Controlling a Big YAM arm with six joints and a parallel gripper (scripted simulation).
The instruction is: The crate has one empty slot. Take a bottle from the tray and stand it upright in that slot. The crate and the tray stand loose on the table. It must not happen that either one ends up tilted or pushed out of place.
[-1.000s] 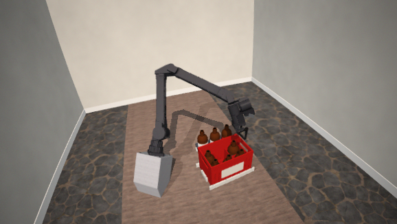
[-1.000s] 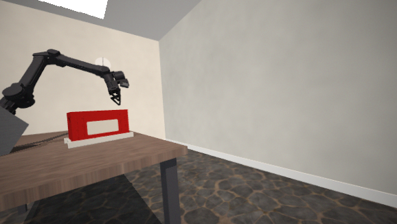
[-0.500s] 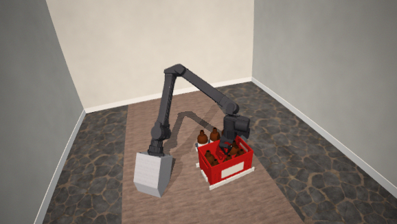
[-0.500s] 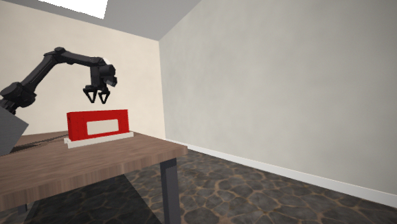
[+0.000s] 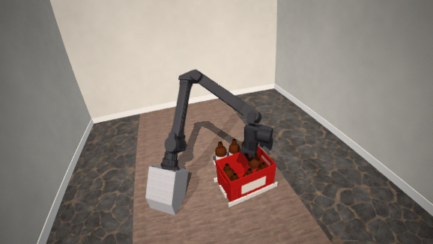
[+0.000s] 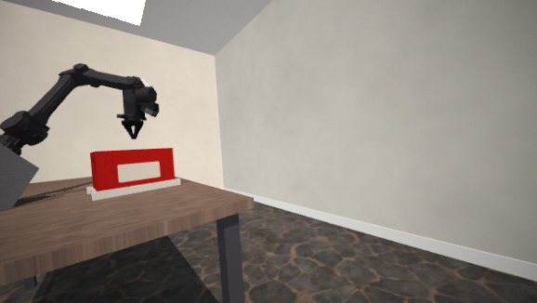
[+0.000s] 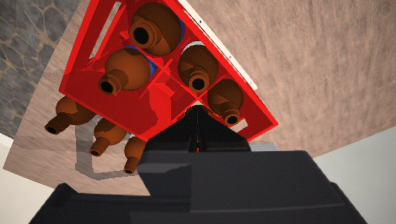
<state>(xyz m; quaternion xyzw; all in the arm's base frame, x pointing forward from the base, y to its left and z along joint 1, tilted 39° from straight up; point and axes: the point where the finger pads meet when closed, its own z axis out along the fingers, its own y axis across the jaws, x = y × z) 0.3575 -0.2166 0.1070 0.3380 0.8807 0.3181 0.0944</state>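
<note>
The red crate (image 5: 245, 176) stands on the wooden table and holds several brown bottles. In the wrist view the crate (image 7: 165, 70) shows bottles in most slots (image 7: 197, 65), and one slot near the middle of its near row shows bare red floor (image 7: 150, 107). Three more brown bottles (image 5: 220, 149) stand upright just behind the crate, and they also show in the wrist view (image 7: 107, 135). My gripper (image 5: 249, 155) points straight down a little above the crate's back right part. Its fingers (image 7: 197, 107) are shut with nothing between them, which the side view also shows (image 6: 132, 135).
A white base (image 6: 135, 188) lies under the crate along its front edge. The arm's grey pedestal (image 5: 166, 188) stands left of the crate. The table's front right corner (image 6: 242, 202) is near the crate, with stone floor beyond.
</note>
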